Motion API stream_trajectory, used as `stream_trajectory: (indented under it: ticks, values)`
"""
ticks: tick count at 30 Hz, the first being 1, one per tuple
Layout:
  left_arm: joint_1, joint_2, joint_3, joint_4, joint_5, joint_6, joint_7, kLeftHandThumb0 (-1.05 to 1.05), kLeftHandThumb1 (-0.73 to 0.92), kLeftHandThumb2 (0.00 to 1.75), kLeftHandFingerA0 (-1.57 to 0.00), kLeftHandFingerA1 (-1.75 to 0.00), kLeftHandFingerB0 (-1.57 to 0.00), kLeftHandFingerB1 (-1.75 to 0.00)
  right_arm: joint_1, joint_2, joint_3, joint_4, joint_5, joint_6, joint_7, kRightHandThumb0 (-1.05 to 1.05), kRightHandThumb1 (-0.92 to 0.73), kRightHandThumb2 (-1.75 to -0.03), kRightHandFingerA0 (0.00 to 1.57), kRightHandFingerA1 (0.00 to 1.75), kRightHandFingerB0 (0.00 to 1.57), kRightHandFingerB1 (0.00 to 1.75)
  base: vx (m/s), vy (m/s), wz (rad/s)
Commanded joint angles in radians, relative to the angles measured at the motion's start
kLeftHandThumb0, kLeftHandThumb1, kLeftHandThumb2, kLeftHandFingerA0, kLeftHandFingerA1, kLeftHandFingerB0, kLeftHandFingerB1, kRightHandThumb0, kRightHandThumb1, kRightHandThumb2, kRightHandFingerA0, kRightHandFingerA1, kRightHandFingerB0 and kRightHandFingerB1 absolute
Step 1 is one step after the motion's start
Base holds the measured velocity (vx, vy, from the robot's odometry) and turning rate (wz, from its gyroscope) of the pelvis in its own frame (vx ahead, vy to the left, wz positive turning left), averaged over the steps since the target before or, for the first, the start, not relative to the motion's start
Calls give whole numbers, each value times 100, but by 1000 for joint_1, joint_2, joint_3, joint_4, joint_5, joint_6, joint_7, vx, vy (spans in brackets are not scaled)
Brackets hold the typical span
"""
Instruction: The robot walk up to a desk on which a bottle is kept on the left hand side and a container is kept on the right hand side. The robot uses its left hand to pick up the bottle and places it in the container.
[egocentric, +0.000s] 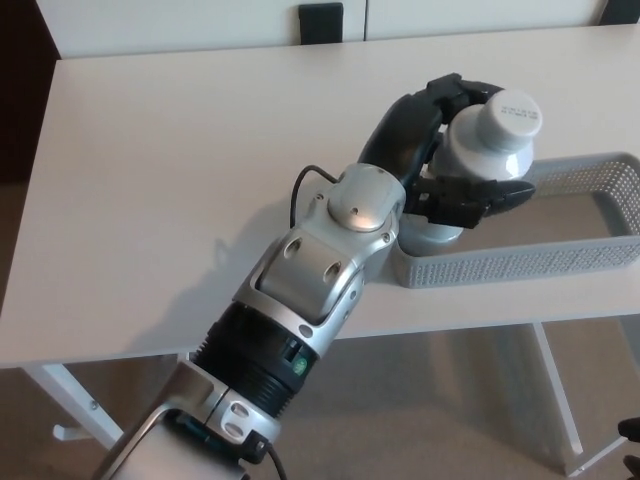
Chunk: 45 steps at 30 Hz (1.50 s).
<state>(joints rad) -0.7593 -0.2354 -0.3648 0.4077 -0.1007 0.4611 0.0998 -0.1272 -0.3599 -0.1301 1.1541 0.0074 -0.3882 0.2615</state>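
Left hand (440, 150) grips white bottle (490, 135) over grey mesh container (520, 262), seemingly above pale desk (170, 170)

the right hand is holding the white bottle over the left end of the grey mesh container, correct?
Not quite: it is the left hand, not the right, that holds the white bottle over the left end of the grey mesh container. The head view shows the arm entering from the picture's bottom edge, left of centre.

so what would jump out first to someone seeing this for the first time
The big silver and black left arm sweeps up from the bottom edge across the white desk. Its black left hand grips a white bottle right of centre, above the near left end of the grey mesh container at the desk's right edge.
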Motion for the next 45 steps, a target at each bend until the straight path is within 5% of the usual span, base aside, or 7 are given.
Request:
stream_trajectory:
  ticks: [1, 11, 24, 25, 28, 32, 45]
  values:
    - [-90, -159, 0, -33, -64, 12, -124, -90, 58, 58, 0, 0, 0, 0, -15, -35, 12, -15, -23, -10, -8, -72, -47, -56, 94, 47, 84, 44, 0, 0, 0]
    - [-84, -36, 1, -92, -47, -5, -211, -89, 48, 84, 0, 0, 0, 0, -18, -46, 38, -11, -44, 1, 0, -74, -48, -56, 92, 46, 84, 44, 0, 0, 0]
    - [-220, 282, 328, -766, -223, 196, -318, -88, 60, 58, 0, 0, 0, 0, -8, -56, 71, 5, -72, -1, -18, -72, -47, -56, 91, 46, 81, 43, 0, 0, 0]
    - [-208, 342, 383, -828, -241, 190, -334, -87, 48, 90, 0, -1, 0, -5, -4, -57, 71, 9, -73, -5, -22, -72, -47, -56, 91, 46, 81, 43, 0, 0, 0]
    - [-181, 444, 472, -914, -265, 185, -366, -84, 47, 90, 0, -4, 0, -9, 4, -58, 71, 18, -74, -17, -28, -72, -48, -56, 93, 47, 82, 44, 0, 0, 0]
    - [-70, 611, 648, -989, -306, 180, -429, -91, 45, 76, -1, -14, 0, -8, 23, -56, 62, 37, -61, -20, -21, -92, -43, -80, 95, 53, 84, 50, 0, 0, 0]
    - [615, 690, 1183, -636, -336, -8, -578, -64, 46, 83, 0, -22, 0, -18, 23, -42, 34, 52, -38, 3, -81, -70, -46, -56, 92, 46, 84, 44, 0, 0, 0]
